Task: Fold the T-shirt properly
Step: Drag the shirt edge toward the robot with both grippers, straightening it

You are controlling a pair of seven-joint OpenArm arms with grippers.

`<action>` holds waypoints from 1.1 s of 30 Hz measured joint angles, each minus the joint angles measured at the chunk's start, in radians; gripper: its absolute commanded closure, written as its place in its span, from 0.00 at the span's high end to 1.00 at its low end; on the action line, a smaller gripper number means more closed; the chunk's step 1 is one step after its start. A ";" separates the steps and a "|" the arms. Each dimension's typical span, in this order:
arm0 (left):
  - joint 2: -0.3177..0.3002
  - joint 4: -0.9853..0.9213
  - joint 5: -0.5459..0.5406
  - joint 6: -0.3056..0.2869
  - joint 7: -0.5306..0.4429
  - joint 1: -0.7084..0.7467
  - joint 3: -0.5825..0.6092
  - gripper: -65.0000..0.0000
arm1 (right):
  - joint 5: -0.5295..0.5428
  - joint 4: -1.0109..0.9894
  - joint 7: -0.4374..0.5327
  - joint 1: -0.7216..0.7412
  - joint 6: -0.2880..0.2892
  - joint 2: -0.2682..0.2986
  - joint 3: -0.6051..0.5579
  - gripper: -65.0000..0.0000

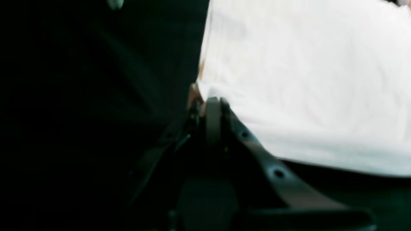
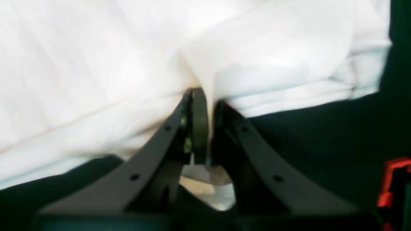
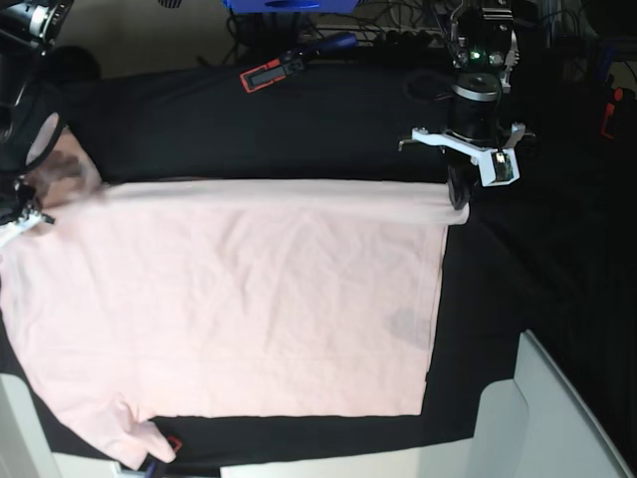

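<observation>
The pale pink T-shirt (image 3: 239,299) lies spread flat, plain side up, on the black table cloth (image 3: 328,119). One short sleeve (image 3: 134,438) points toward the front left. At the shirt's far right corner my left gripper (image 3: 459,196) is shut on the fabric; close up, its fingertips (image 1: 212,103) pinch the T-shirt (image 1: 305,80) at that corner. My right gripper (image 3: 30,194) is blurred at the far left corner. In the right wrist view it (image 2: 207,101) is shut on a fold of the T-shirt (image 2: 96,70), and cloth hangs down between the fingers.
A red and black hand tool (image 3: 271,72) lies on the cloth behind the shirt, under a blue object (image 3: 274,5). A white panel (image 3: 557,418) juts in at the front right. A red item (image 3: 607,110) sits at the far right, another red part (image 2: 391,179) beside my right gripper.
</observation>
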 measured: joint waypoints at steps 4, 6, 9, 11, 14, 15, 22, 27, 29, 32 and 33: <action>0.000 -0.014 0.000 0.000 0.011 -0.014 -0.001 0.00 | -0.003 -0.049 0.011 0.027 -0.019 0.012 0.000 0.00; 0.000 -0.028 0.000 0.000 0.007 -0.036 -0.001 0.00 | 0.000 -0.069 0.013 0.043 -0.018 0.020 -0.001 0.00; 0.000 -0.077 0.000 -0.002 0.004 -0.073 -0.001 0.00 | 0.001 -0.087 0.027 0.056 -0.018 0.034 -0.001 0.00; 0.000 -0.107 0.000 -0.004 0.004 -0.083 -0.001 0.00 | 0.000 -0.102 0.032 0.063 -0.018 0.035 -0.001 0.00; 0.000 -0.154 0.000 -0.003 0.009 -0.103 -0.001 0.00 | 0.000 -0.109 0.033 0.063 -0.019 0.033 -0.001 0.00; 0.000 -0.166 -0.001 -0.003 0.010 -0.115 -0.001 0.00 | 0.000 -0.109 0.033 0.063 -0.019 0.033 -0.001 0.00; 0.013 -0.196 0.000 0.000 0.004 -0.157 -0.001 0.00 | 0.000 -0.109 0.061 0.072 -0.021 0.032 -0.001 0.00; 0.014 -0.200 0.000 0.000 0.007 -0.188 -0.001 0.00 | -0.006 -0.183 0.074 0.109 -0.026 0.035 0.000 0.00; 0.013 -0.200 0.000 0.000 0.004 -0.191 -0.001 0.00 | -0.002 -0.197 0.096 0.114 -0.025 0.034 -0.001 0.00; 0.014 -0.201 0.000 0.000 0.011 -0.184 -0.001 0.00 | -0.008 -0.223 0.105 0.128 -0.029 0.039 -0.039 0.00; 0.014 -0.202 0.000 0.000 0.011 -0.187 -0.001 0.00 | -0.010 -0.230 0.104 0.138 -0.029 0.040 -0.058 0.00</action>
